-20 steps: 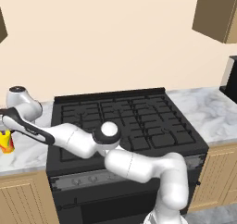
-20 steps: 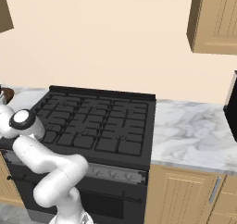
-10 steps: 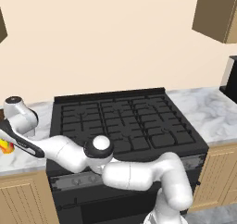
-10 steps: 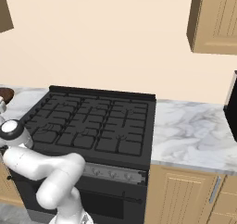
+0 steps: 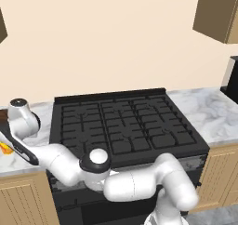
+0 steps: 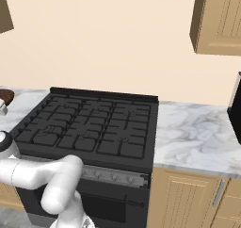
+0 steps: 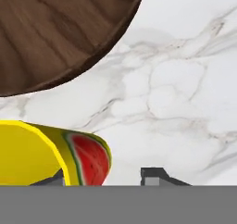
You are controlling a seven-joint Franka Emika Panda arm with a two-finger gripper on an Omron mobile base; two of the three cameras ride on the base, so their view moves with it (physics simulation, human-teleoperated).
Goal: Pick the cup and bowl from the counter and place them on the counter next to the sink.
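Two finger tips sit at the hand view's bottom edge, parted; the cup (image 7: 41,153) lies lower left, its near wall between them. It seems empty-handed. The bowl (image 7: 60,28) fills the upper left, resting on the bench (image 7: 176,102). Light, rigid and slick-sided, the cup probably wants a grip across its wall.
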